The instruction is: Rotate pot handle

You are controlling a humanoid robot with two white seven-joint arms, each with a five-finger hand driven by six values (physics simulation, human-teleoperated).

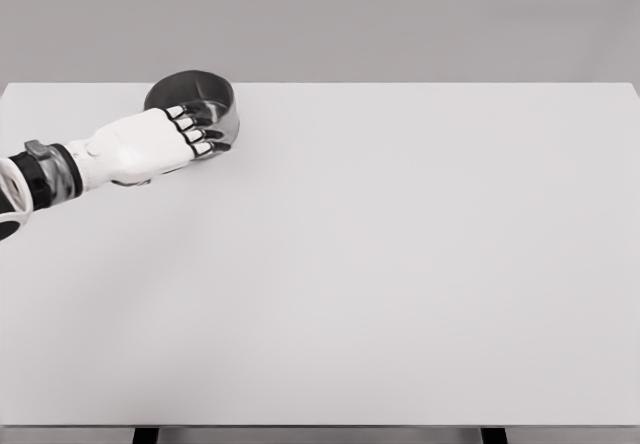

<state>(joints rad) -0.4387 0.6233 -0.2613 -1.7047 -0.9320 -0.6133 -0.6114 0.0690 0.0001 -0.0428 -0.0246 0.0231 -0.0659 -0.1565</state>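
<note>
Left robot hand (165, 136) curls onto pot's near rim; handle hidden; next I'd turn it.

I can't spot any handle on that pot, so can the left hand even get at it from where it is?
Probably yes. The left hand already lies against the pot at the table's far left, fingers curled over its near rim. No handle shows; the hand may hide it.

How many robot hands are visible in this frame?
1. The left hand reaches in from the left edge to the pot at the table's far left, fingers against its near rim. The right hand is out of view.
</note>
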